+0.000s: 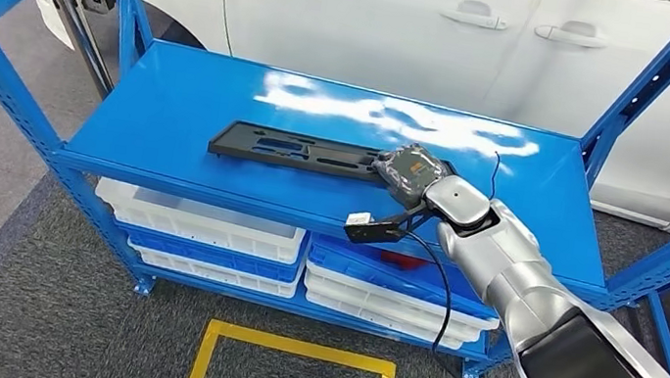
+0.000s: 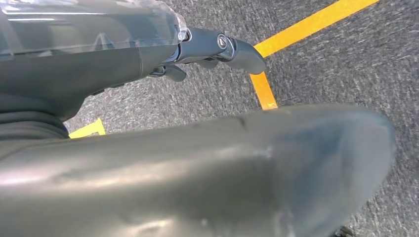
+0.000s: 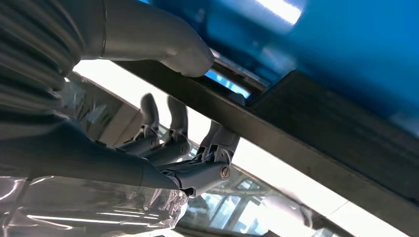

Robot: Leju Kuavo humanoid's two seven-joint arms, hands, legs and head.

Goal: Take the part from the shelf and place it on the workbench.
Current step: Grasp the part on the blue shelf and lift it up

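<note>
The right arm (image 1: 509, 263) is silver with smooth rounded segments, widening toward a glossy black section near the shoulder. A thin black cable (image 1: 442, 298) runs along it, and a small black bracket with a white tag (image 1: 359, 219) juts from the wrist. The right hand (image 1: 410, 171) is dark and wrapped in clear crinkled plastic film; close up it shows a grey ribbed cover (image 3: 29, 59), a thick pale grey thumb (image 3: 163, 42), and dark fingers (image 3: 163, 133) with a round screw (image 3: 225, 171). The left hand (image 2: 207, 49) has a similar film, dark grey fingers and a round screw (image 2: 221, 41).
</note>
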